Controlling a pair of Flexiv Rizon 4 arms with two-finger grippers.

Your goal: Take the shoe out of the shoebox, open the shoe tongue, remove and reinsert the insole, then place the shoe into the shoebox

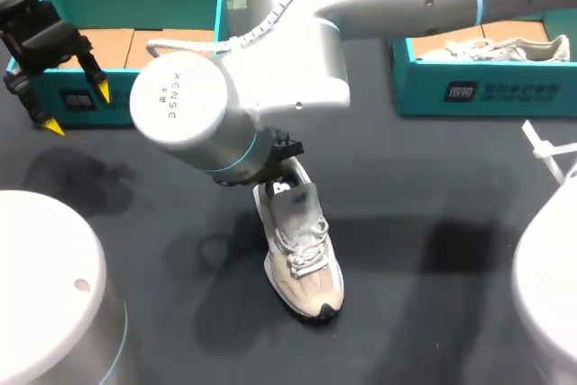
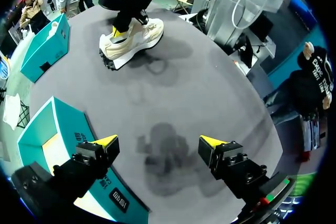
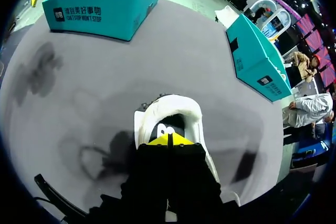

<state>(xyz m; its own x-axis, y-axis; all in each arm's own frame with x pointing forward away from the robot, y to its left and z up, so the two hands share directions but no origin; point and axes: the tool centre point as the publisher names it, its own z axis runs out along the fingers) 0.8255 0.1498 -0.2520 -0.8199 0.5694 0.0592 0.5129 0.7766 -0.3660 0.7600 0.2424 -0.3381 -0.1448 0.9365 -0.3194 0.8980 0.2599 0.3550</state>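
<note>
While in shoe [image 1: 304, 263], right gripper [image 3: 169, 139] (closed)

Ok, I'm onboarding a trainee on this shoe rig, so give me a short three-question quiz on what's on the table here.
1. True or false: the beige sneaker lies inside a shoebox.
2. Which gripper has its tips at the sneaker's opening? A) left B) right
3. Fill in: the left gripper has its fingers ____.
Key: 1 false, it stands on the table; 2 B, the right gripper; 3 open.
</note>
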